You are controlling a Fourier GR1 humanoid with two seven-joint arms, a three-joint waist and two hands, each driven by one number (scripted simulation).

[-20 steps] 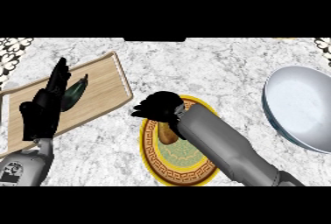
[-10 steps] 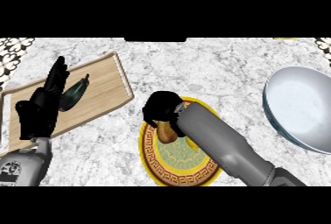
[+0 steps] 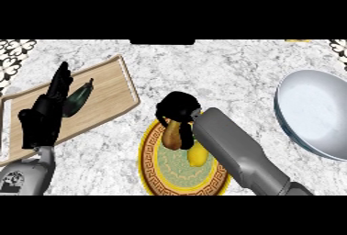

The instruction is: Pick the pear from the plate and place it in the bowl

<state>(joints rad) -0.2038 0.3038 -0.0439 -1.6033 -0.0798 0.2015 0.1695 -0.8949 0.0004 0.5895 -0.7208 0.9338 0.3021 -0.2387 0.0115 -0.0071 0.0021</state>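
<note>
The right hand (image 3: 177,108) sat at the center of the frame, fingers curled down over the top end of the brown pear (image 3: 173,136), which lay on the upper left part of the plate (image 3: 150,158), not yet lifted by the look of it. Whether the fingers fully enclosed the fruit could not be confirmed, because the hand hid the contact area. The main risk judged from this position was slippage: the pear was tapered and smooth-skinned, and a hold taken only on its narrow end could let the heavier body swing or slide out during the lift. A second risk was disturbance of the yellow fruit (image 3: 197,155) lying just beside the pear under the grey forearm; a sideways withdrawal could roll it off the shallow plate. A third risk was the carry itself: the bowl (image 3: 315,114) stood well apart at the right edge of the frame, so a long traverse would be required, and an early release could land the pear on the bowl's rim. The plate was round and flat, with a yellow rim bearing a dark patterned band. The bowl was pale blue-grey, glossy and deep. The tabletop (image 3: 224,73) showed a mottled marble pattern. At the left of the frame, the left hand (image 3: 42,117) rested open, fingers up, over a wooden cutting board (image 3: 112,92) carrying a dark green vegetable (image 3: 81,96).
</note>
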